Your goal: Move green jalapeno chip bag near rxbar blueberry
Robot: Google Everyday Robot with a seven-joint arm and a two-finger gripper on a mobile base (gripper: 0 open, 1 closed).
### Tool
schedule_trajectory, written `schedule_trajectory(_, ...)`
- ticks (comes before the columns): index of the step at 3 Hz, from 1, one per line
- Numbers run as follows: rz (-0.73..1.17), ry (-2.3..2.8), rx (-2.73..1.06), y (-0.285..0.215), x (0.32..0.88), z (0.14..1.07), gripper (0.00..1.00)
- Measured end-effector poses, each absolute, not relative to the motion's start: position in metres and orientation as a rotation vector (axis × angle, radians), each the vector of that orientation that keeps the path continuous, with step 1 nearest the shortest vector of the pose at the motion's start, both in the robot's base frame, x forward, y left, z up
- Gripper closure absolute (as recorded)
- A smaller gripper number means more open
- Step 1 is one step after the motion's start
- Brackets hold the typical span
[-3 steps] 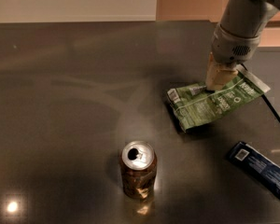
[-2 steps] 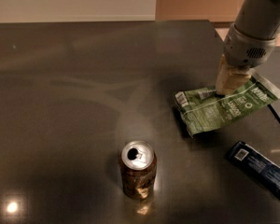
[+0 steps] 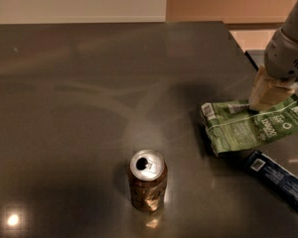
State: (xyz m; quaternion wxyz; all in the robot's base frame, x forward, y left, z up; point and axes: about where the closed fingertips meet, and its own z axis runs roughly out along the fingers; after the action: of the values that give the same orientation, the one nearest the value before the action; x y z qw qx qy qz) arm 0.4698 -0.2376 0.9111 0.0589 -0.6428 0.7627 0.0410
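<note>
The end effector [image 3: 263, 100], at the right over the bag's [image 3: 243, 129] top edge, hides part of the bag beneath it, and the arm above it is cut off by the right edge. The bag's right end is lost at that same edge, and its print is too blurred to read. The bar [image 3: 279, 178] just below meets the right edge, so its far end cannot be told, and the can's [image 3: 147, 182] label is unreadable on the counter [image 3: 89, 83].
</note>
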Motion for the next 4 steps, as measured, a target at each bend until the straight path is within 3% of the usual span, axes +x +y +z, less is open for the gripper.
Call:
schedule_trajectory(3,0.177,2.406,-1.788,-0.270,0.446,0.912,0.14)
schedule_trajectory(4,0.154,2.388,-1.772,-0.269,0.453,0.912,0.00)
